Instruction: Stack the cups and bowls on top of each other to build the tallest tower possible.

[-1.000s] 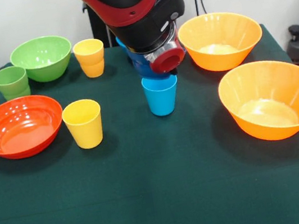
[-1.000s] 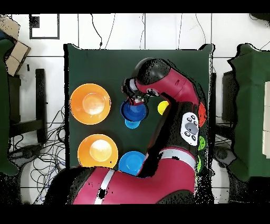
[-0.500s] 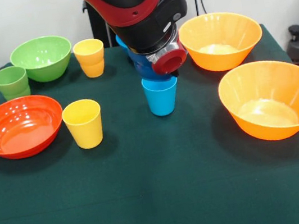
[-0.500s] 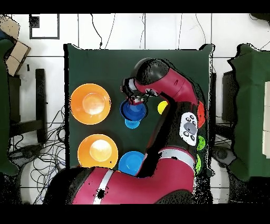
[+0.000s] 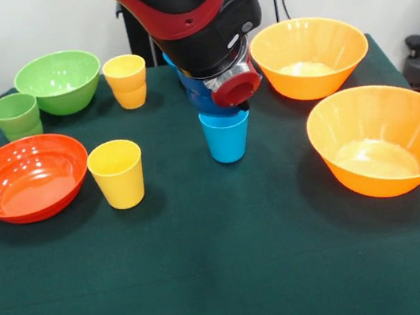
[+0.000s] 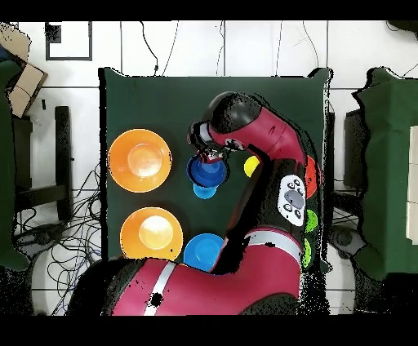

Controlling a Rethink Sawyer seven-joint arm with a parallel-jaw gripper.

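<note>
Gripper (image 6: 202,155): finger state cannot be told; over dark blue bowl (image 6: 204,170), itself directly above upright light blue cup (image 5: 226,136) at table (image 5: 230,282) centre.

a dark green cloth-covered counter (image 5: 214,285) fills the middle of the room, on a white tiled floor (image 6: 245,49). black cables (image 6: 77,237) lie tangled on the floor beside it. a brown cardboard box (image 6: 20,69) sits near one corner. dark green tables (image 6: 392,163) stand at either side.
</note>
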